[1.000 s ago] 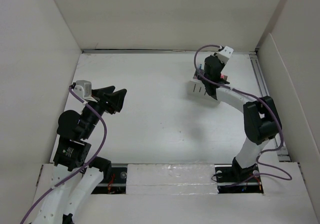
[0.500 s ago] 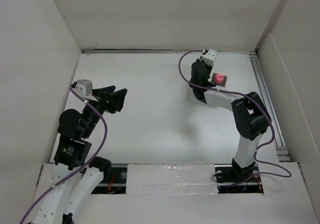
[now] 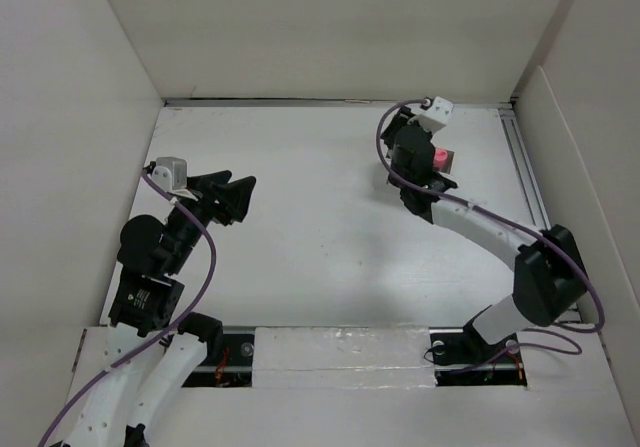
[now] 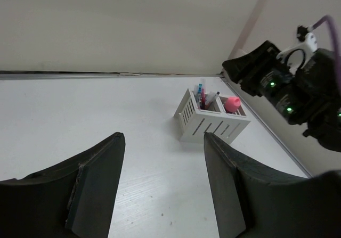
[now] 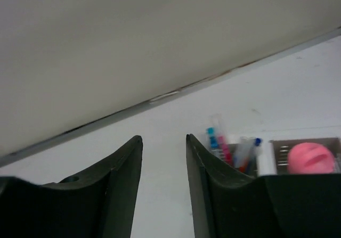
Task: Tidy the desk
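Left wrist view: pens (image 4: 201,92) and a pink item (image 4: 231,104) are seen stowed in the organizer box (image 4: 210,123) on the table (image 4: 80,105), far right. Left fingers (image 4: 96,179) are held apart and right fingers (image 5: 121,174) are closing, both empty.

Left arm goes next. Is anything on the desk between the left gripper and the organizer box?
Nothing visible. Only bare desk lies between the open left gripper and the organizer box. The right gripper hangs close above the box, so it could crowd an approach from above.
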{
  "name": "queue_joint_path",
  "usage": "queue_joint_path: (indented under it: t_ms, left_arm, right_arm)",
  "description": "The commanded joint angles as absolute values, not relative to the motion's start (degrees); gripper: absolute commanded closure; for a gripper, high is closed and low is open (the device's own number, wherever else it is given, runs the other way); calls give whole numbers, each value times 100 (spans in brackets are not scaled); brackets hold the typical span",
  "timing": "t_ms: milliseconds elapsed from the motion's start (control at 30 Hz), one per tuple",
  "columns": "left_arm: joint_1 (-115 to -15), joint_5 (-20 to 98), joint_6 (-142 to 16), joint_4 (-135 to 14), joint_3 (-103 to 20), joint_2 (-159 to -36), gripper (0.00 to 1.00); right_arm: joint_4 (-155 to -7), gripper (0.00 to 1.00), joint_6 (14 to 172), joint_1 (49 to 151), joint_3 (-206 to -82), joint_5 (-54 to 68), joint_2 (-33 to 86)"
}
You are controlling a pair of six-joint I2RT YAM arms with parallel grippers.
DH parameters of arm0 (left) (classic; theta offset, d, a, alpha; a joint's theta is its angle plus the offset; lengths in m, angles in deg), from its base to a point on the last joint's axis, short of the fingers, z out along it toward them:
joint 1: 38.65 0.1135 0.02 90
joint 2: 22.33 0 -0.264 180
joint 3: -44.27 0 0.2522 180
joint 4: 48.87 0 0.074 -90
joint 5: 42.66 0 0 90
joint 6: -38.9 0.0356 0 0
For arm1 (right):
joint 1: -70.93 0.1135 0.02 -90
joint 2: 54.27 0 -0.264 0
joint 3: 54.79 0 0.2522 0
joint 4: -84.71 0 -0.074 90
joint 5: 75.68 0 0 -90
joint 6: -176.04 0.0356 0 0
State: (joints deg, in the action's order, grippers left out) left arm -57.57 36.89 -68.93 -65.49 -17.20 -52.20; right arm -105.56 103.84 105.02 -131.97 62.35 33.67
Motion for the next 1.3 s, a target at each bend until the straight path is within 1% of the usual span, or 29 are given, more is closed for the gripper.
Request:
queue_joint_path:
  t_ms: [0,33,67,133,200,267,300,333,367,400,467,600,800,833,900,933,1033,1100,1267]
  left_arm:
    - [-5773,3619,-6859,-6307,-1757,-5265,42]
    - [-5773,3566,-6859,-6307,-1766,-5248,42]
    - [-5773,3566,-6868,-6299,-1740,-5265,41]
    - [-5773,3531,-6859,-6299,-1748,-5283,38]
    - [-5773,3373,-6859,-6307,-1775,-5309,34]
    - [-5773,3276,-6868,-6298,-1766,-5301,31]
    - [-5773,3162,-6868,-6307,-1775,-5292,22]
    - [-5773,3109,-6842,-6299,-1775,-5283,20]
    - [-5773,3082,-6850,-6298,-1775,-5239,17]
    - [-5773,3030,-6833,-6159,-1766,-5204,2]
    - [-5773,3064,-6824,-6132,-1740,-5134,1]
    - [-5773,3152,-6859,-6132,-1731,-5081,1]
    - [-5773,3266,-6877,-6114,-1704,-5090,1]
    - [-5773,3293,-6877,-6114,-1704,-5090,1]
    - [-5773,3337,-6886,-6105,-1696,-5090,1]
    - [-5773,3346,-6877,-6105,-1687,-5090,1]
    - [-5773,3399,-6868,-6096,-1669,-5090,1]
    - [-5773,3407,-6859,-6087,-1660,-5098,1]
    - [-5773,3442,-6833,-6070,-1643,-5125,1]
  right_arm:
    - [-10010,58,11020,10723,-13130,4793,2941]
    - [-9938,78,11091,10828,-13104,4155,2792]
    - [-9911,87,11091,11011,-13087,3905,2730]
    - [-9850,100,11118,11214,-12973,3282,2572]
    - [-9876,100,11126,11522,-12850,2867,2440]
    - [-10199,100,11127,11698,-12570,2060,2308]
    - [-10262,100,11127,11873,-12507,1804,2272]
    - [-10315,100,11144,11970,-12472,1480,2246]
    - [-10324,100,11144,12084,-12445,1172,2228]
    - [-10289,100,11083,12320,-12428,1056,2193]
    - [-10141,100,11004,12576,-12419,818,2149]
    - [-9973,94,10811,13183,-12287,633,1956]
    - [-9806,83,10784,13948,-12067,843,1885]
    - [-9762,77,10827,14018,-12050,1061,1964]
    - [-9691,70,10898,14203,-12023,1343,2034]
    - [-9691,63,10924,14264,-11997,1397,2078]
    - [-9700,56,11003,14406,-11944,1756,2219]
    - [-9700,55,11021,14581,-11926,1854,2324]
    - [-9709,55,10995,14634,-11944,1986,2588]
